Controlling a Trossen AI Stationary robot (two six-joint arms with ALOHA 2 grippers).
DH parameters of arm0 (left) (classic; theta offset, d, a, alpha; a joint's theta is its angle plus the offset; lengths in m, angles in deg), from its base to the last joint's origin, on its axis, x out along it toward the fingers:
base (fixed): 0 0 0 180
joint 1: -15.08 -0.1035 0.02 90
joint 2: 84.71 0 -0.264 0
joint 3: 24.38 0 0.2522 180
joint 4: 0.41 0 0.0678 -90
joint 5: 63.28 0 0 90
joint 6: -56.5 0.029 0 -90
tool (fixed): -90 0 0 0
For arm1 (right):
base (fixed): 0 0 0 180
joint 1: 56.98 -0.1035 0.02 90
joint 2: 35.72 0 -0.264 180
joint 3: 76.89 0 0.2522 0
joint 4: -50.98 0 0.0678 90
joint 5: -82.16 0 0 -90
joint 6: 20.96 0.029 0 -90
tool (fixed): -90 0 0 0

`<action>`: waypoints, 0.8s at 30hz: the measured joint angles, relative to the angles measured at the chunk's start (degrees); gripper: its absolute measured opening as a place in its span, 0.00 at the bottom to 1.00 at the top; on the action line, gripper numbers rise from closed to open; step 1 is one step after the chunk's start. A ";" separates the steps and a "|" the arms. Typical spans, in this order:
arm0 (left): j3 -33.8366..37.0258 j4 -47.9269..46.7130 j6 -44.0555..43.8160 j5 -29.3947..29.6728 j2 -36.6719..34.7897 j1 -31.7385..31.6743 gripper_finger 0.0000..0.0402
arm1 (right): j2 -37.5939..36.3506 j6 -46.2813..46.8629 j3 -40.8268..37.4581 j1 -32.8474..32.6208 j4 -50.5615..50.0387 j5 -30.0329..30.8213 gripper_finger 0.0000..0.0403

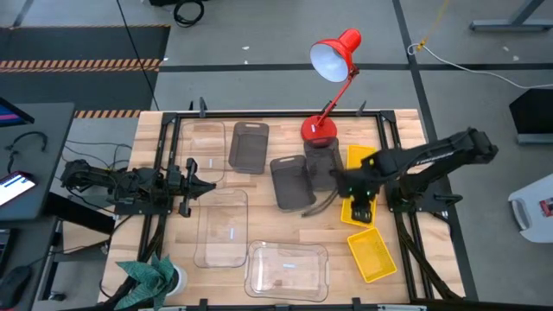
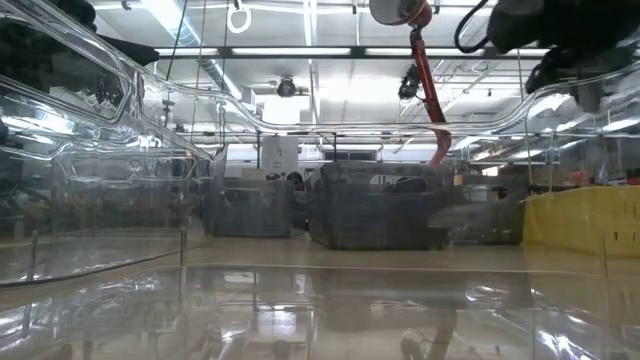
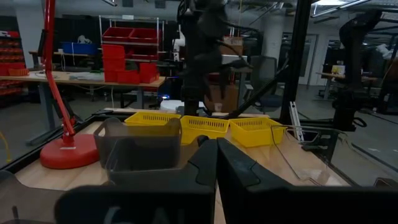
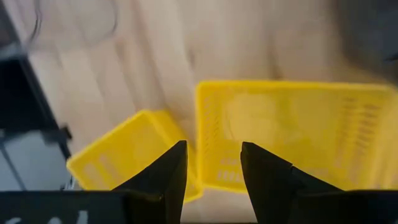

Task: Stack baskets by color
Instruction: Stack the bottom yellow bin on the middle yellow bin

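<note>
Table: a wooden top inside a black frame, with baskets spread across it and nothing visibly stacked yet.
Clear baskets: three big ones on the left half, one at the back, one mid-table, one at the front edge, all lying apart.
Grey baskets: three in the middle, close together near the red lamp, two of them just beside or touching; I cannot tell whether any are nested.
Yellow baskets: three on the right, one at the back, one under the right arm, one loose and skewed at the front.
Right gripper: hangs over the middle yellow basket, fingers partly open with nothing between them.
Left gripper: waits at the left edge, fingers pressed together, empty.
Progress: by my reckoning barely begun; all three colours are left to stack, and yellow looks to be the one in hand.
</note>
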 joint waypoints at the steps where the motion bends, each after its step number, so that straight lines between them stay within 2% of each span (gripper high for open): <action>1: -0.01 0.00 0.00 0.01 0.00 0.00 0.02 | 0.72 -0.41 0.00 -1.60 0.19 -0.80 0.39; 10: -0.01 -0.01 0.00 0.01 -0.01 0.00 0.02 | 8.69 4.98 0.00 -13.42 4.41 -1.56 0.31; 15: -0.01 0.01 -0.01 0.00 -0.01 0.00 0.02 | 12.51 8.43 0.00 -17.22 5.70 -1.18 0.28; 19: -0.01 0.01 0.00 0.00 0.01 0.00 0.02 | 14.86 8.83 0.00 -20.07 5.68 1.86 0.28; 24: 0.00 0.00 0.00 0.01 -0.01 0.00 0.02 | 16.22 9.05 0.00 -20.94 5.67 3.65 0.28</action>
